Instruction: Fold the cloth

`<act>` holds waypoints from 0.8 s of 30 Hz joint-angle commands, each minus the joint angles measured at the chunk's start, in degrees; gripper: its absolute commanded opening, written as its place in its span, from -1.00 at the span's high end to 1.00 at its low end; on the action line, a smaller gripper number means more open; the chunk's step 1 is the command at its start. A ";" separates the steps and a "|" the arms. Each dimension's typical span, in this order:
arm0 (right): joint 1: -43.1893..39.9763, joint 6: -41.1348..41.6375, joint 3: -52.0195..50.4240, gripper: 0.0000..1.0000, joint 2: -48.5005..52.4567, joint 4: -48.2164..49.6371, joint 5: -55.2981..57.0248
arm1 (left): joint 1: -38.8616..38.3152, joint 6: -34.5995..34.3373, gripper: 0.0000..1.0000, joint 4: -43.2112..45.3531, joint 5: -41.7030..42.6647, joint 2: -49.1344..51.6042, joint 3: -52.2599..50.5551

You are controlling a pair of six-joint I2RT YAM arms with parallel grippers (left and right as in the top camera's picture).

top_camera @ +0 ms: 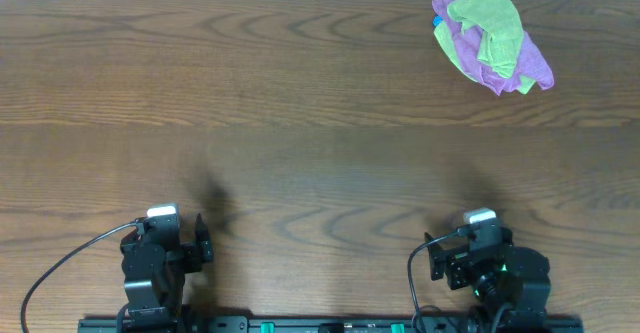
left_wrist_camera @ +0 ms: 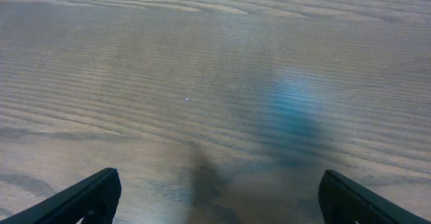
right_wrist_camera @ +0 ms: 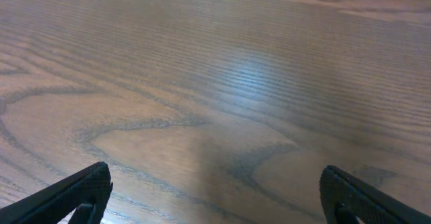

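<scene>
The lime-green square cloth with the white tag is out of view in both wrist views. My left gripper [top_camera: 165, 238] rests at the near left edge of the wooden table [top_camera: 300, 123]; in the left wrist view [left_wrist_camera: 219, 183] its jaws are wide apart over bare wood. My right gripper [top_camera: 480, 243] rests at the near right edge; in the right wrist view [right_wrist_camera: 215, 177] its jaws are also wide apart over bare wood. Neither gripper holds anything.
A crumpled bundle of a purple cloth [top_camera: 530, 68] and a yellow-green cloth [top_camera: 490, 23] lies at the far right of the table, near the back edge. A black rail with the arm bases runs along the near edge.
</scene>
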 commanded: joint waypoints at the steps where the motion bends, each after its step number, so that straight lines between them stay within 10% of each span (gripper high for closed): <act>1: 0.57 -0.83 -0.79 -0.98 -0.61 -0.09 0.61 | -0.24 0.22 -0.90 -0.07 -0.35 -0.39 -0.50; 24: 0.57 -0.61 -0.79 -0.98 -0.61 10.62 -4.07 | -0.24 0.22 -0.90 -0.07 -0.35 -0.39 -0.50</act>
